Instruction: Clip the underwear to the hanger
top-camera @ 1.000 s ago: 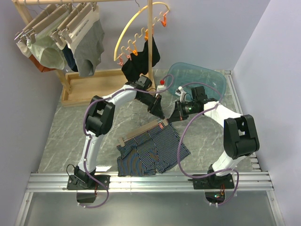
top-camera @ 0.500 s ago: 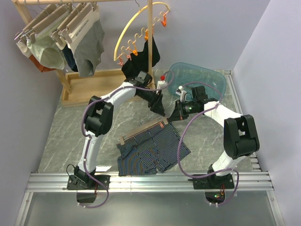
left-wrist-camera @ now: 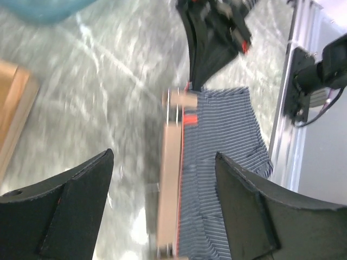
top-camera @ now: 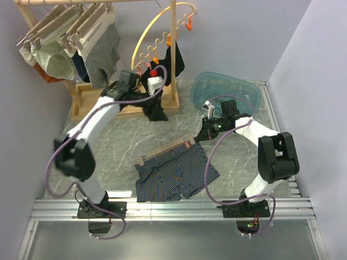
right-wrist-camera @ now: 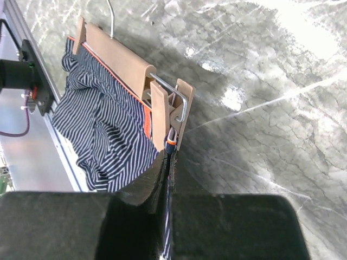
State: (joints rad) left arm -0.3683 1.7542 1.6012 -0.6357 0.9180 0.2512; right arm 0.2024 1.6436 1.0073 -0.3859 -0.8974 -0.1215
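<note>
From above, the dark navy pinstriped boxer briefs (top-camera: 174, 176) lie on the grey marbled table (top-camera: 103, 151), the pale wooden bar hanger (top-camera: 164, 152) along their waistband; in the left wrist view the left gripper (left-wrist-camera: 162, 160) gapes wide and empty; in the right wrist view the right gripper (right-wrist-camera: 165, 165) pinches the waistband corner beside a clip (right-wrist-camera: 172, 108), so clipping looks unfinished.

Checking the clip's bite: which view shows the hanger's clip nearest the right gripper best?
Right wrist: the clip sits sharp and close, wire spring visible. Top external shows the whole hanger but the clip tiny; left wrist shows it blurred.
</note>
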